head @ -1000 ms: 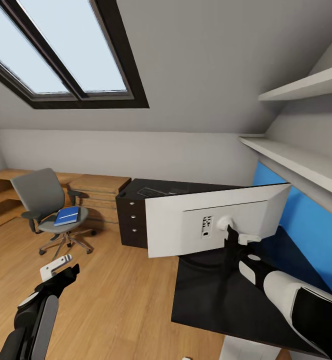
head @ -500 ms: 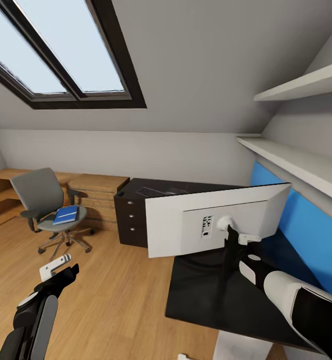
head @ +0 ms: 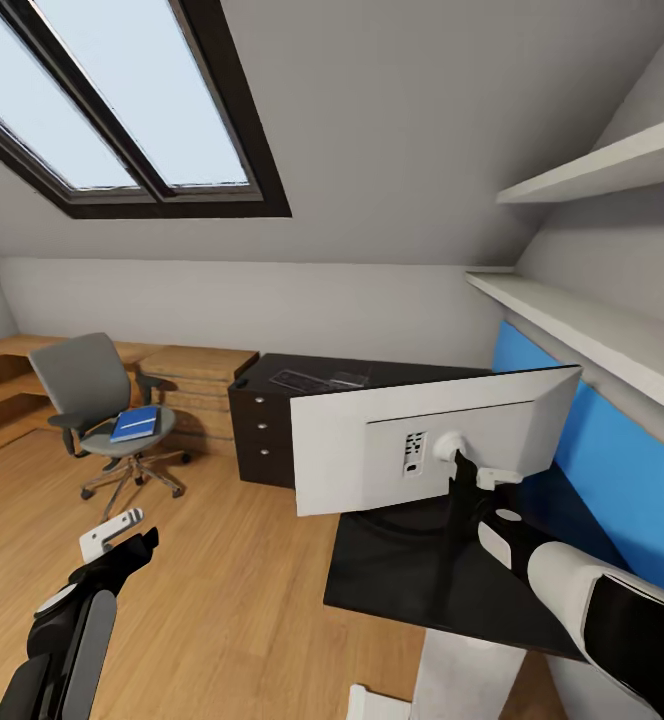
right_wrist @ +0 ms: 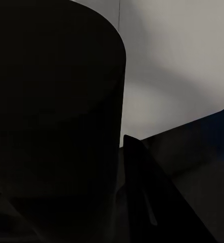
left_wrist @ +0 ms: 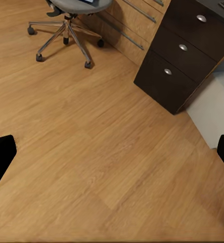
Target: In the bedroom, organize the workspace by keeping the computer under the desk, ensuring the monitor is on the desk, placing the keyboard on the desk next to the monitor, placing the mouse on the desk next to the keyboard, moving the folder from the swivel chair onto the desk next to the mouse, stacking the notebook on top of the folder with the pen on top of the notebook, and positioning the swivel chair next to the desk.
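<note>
My right gripper [head: 460, 478] is shut on the black stem of the monitor [head: 372, 450], whose white back faces me above the near wing of the black desk [head: 412, 590]. The stem [right_wrist: 51, 101] looms dark in the right wrist view. The keyboard [head: 307, 381] lies on the desk's far wing. The grey swivel chair [head: 82, 380] stands at the left with a blue folder [head: 135, 425] on its seat. My left gripper [head: 112, 535] hangs open over the wood floor, fingertips [left_wrist: 0, 152] wide apart. I cannot make out the computer, mouse, notebook or pen.
The desk's drawer block [left_wrist: 182, 48] with round knobs stands beside a light wooden dresser [head: 197, 385]. Wall shelves [head: 592, 335] and a blue panel [head: 612, 450] run along the right. A white desk leg [head: 462, 680] drops below the near edge. A skylight [head: 122, 100] slopes overhead.
The whole picture has shifted as the robot moves: the desk's near edge and the chair have slid in the frame. Both arms and the held monitor keep their place in view.
</note>
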Motion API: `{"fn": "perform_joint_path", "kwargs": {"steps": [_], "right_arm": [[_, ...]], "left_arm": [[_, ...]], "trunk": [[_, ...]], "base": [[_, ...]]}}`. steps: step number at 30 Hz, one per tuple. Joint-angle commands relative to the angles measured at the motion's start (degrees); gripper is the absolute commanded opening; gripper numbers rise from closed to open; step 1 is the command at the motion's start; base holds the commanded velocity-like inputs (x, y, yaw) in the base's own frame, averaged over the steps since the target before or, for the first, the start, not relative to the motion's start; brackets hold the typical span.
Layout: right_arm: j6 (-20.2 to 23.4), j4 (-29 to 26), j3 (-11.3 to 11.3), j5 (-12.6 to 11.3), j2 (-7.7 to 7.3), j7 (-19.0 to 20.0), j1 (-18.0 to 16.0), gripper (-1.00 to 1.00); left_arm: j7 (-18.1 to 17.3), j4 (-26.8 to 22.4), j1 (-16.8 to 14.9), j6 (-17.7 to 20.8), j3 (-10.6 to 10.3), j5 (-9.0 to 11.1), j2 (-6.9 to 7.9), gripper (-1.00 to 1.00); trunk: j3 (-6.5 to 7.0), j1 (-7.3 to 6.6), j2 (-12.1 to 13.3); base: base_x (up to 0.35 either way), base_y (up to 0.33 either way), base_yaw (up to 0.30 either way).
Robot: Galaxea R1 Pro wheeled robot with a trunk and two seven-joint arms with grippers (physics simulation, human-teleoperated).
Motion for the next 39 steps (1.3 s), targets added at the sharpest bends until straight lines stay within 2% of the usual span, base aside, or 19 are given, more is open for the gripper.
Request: {"fn": "perform_joint_path", "kwargs": {"steps": [1,11,20,39], "right_arm": [[-0.05,-0.26,0.25,-0.08,-0.04,-0.53,-0.05,-1.00],[-0.05,-0.22,0.25,2.14,-0.03,-0.53,-0.05,-1.00],[-0.05,-0.18,0.25,2.25,-0.12,-0.53,-0.05,-1.00],[-0.05,-0.18,0.25,2.25,-0.03,-0.53,-0.05,-1.00]], "left_arm": [[0.38,-0.08,-0.05,0.23,0.03,0.60,-0.04,1.00],[0.37,-0.08,-0.05,0.18,0.09,0.69,0.04,1.00],[0.37,-0.08,-0.05,0.18,0.10,0.69,0.05,1.00],[0.37,-0.06,-0.05,0.18,0.10,0.69,0.04,1.00]], "trunk": [[-0.10,-0.01,-0.11],[-0.10,-0.01,-0.11],[-0.10,-0.01,-0.11],[-0.10,-0.01,-0.11]], "base": [[-0.140,-0.001,0.000],[-0.013,-0.124,0.000],[0.144,-0.238,0.000],[0.045,-0.013,0.000]]}}
